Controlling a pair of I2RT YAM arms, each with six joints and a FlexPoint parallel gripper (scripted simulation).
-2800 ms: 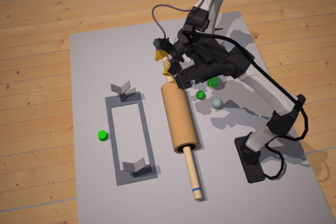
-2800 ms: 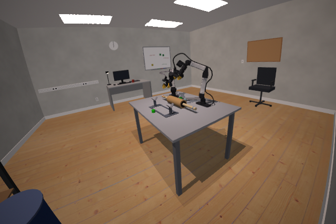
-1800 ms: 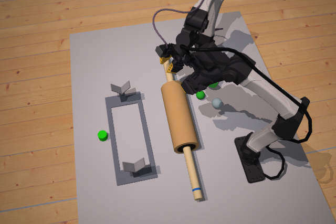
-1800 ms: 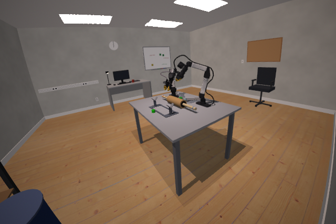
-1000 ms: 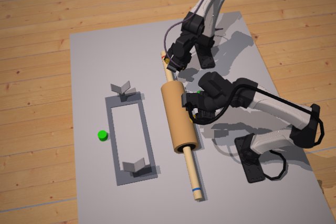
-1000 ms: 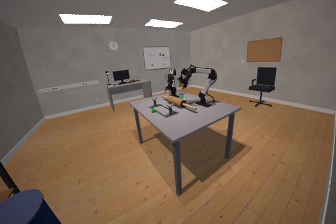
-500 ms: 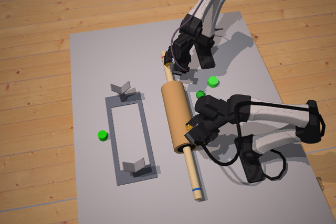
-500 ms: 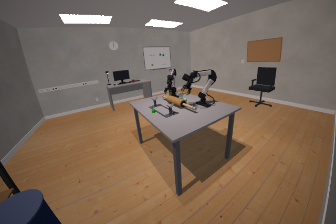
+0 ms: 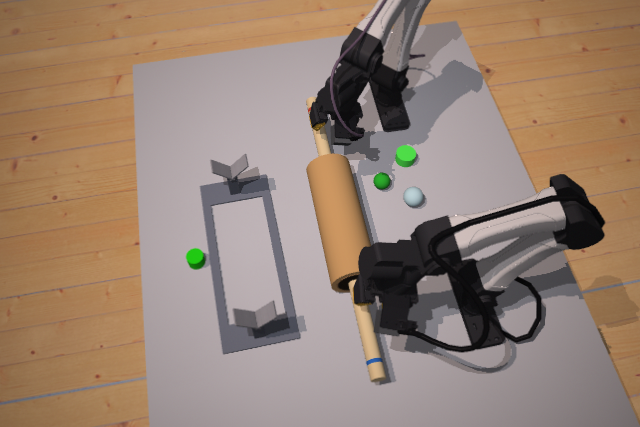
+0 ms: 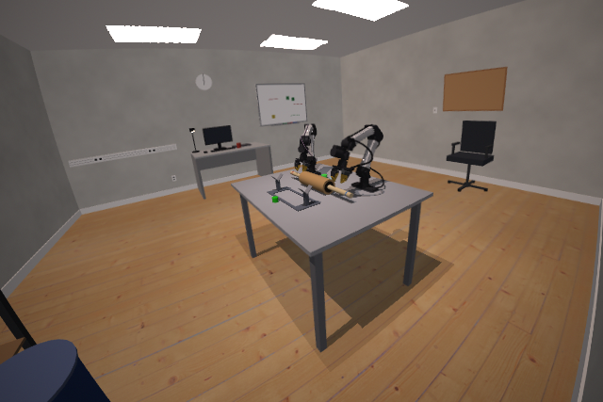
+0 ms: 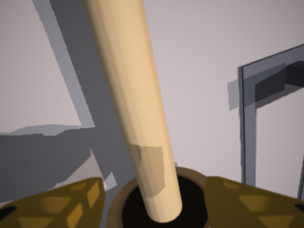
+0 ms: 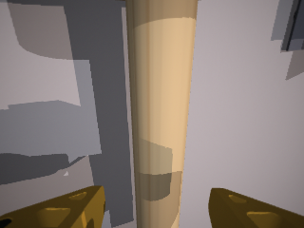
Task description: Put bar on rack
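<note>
The bar [image 9: 338,215] [image 10: 314,182] [image 11: 138,85] [image 12: 163,95] is a thick tan roller with pale handles, one red-banded, one blue-banded. It lies on the table beside the rack [image 9: 281,267] [image 11: 249,119], a grey frame standing flat with V cradles at its far end [image 9: 230,169] and near end [image 9: 255,314]. My left gripper [image 10: 339,179] [image 11: 154,185] is partly open over the blue-banded handle, close to the roller's end. My right gripper [image 9: 333,131] [image 12: 157,196] is partly open over the red-banded handle. Both wrist views show gaps between fingers and handle. Finger depth beside the handles is unclear.
A green cylinder [image 9: 195,258] stands just left of the rack. A dark green ball [image 9: 381,181], a bright green cylinder [image 9: 405,155] and a pale blue ball [image 9: 413,197] lie between the bar and the arm bases. The grey table's [image 9: 175,102] left edge is beyond the rack.
</note>
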